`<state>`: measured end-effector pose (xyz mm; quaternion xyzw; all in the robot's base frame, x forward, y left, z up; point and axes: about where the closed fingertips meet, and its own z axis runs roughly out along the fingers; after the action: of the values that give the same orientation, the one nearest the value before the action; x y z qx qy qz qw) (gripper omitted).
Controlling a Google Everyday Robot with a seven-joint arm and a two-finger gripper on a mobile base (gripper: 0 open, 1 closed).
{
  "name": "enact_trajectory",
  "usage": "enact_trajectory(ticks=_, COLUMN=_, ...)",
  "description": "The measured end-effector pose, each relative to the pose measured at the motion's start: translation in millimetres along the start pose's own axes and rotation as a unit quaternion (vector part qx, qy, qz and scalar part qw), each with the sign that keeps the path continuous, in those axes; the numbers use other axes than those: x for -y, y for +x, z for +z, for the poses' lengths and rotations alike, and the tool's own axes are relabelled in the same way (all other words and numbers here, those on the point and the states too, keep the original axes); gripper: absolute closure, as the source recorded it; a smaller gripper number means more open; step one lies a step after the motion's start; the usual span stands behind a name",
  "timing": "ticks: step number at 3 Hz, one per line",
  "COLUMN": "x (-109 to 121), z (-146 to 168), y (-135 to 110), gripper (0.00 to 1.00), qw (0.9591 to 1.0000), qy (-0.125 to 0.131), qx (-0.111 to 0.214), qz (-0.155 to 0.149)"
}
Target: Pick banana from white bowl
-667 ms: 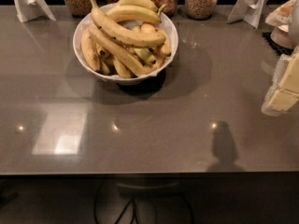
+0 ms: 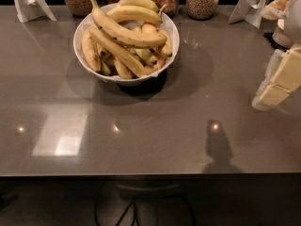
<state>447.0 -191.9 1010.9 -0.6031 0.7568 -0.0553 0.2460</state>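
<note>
The white bowl [image 2: 78,40] stands at the back left of the grey table, full of several yellow bananas. The banana [image 2: 123,33], the longest and most curved, lies on top of the pile. Its thin dark-tipped stem points up to the back left over the rim. A straighter long banana [image 2: 118,52] lies just under it. My gripper [image 2: 278,81], cream-coloured, hangs at the right edge of the view above the table, far to the right of the bowl and holding nothing.
Several glass jars of grains [image 2: 202,1] line the back edge behind the bowl. White folded stands sit at back left [image 2: 29,3] and back right [image 2: 251,6]. A white object [image 2: 284,18] sits at the far right. The table's front edge [image 2: 150,174] runs below.
</note>
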Motion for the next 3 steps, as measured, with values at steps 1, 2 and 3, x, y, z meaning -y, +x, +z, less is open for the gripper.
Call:
enact_trajectory(ticks=1, x=13, z=3, y=-31, gripper=0.00, qw=0.9972, qy=0.028, qx=0.069, qz=-0.009)
enact_trajectory(ticks=2, x=25, z=7, y=-62, gripper=0.00, qw=0.9909, qy=0.050, qx=0.124, qz=-0.021)
enact_trajectory(ticks=3, x=35, z=22, y=-102, gripper=0.00, qw=0.9833, qy=0.046, qx=0.171, qz=-0.044)
